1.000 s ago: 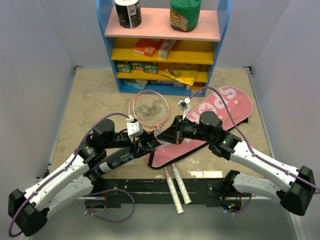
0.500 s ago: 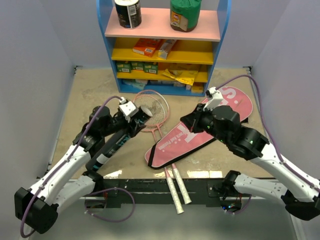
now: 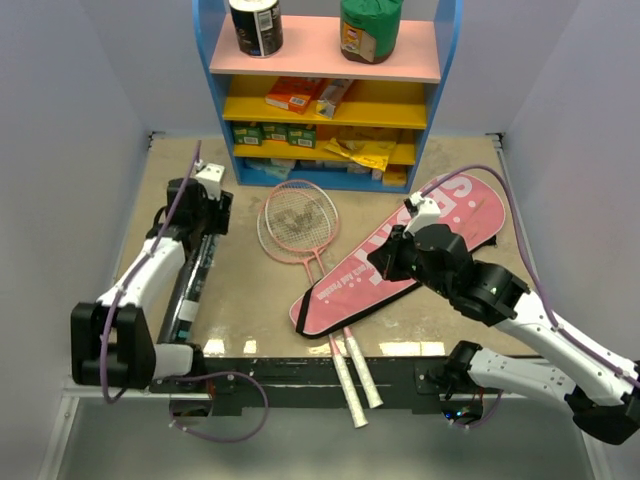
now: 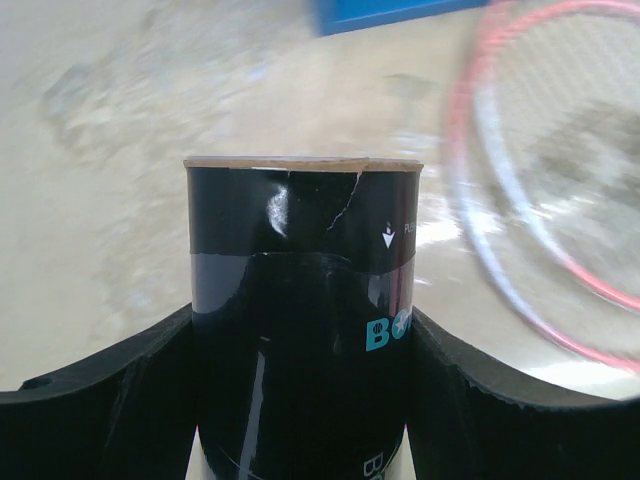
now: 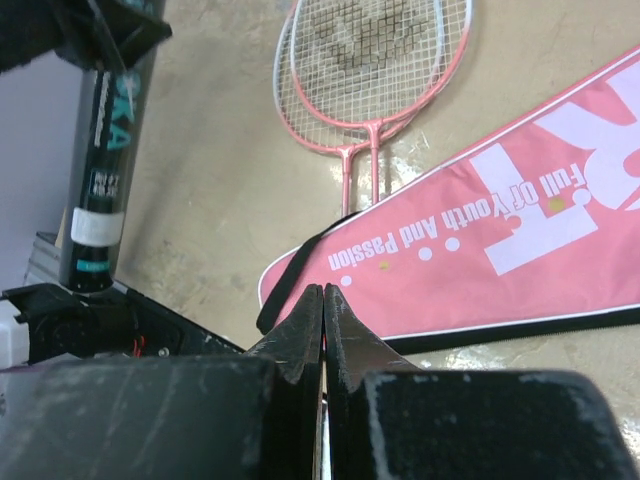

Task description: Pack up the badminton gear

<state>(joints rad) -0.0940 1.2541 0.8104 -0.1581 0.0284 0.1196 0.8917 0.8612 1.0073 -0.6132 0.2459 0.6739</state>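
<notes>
- The left arm's fingers clasp the black tube near its far end, one finger against each side, as the arm carries it well left of the pink bag.
- A second ago the left gripper and the tube were at the bag's narrow near end, where both arms met. The tube now lies along the left side of the table, pointing towards the shelf unit.
- The right gripper has pulled away from that meeting point and hovers over the middle of the bag. Its fingers are pressed together on nothing, as the right wrist view shows.
- The two rackets have not moved. Their heads overlap just left of the bag, their shafts run under its narrow end, and the white handles stick out past it at the table's near edge.
- The bag lies flat, lettering up, with its black strap curling off the narrow end. Whether it is zipped cannot be told.
- No shuttlecocks are in view.
- The change looks like a step back from packing. With the tube off to the side, nothing is inside the bag yet, and the rackets and the bag's opening likely come next.
</notes>
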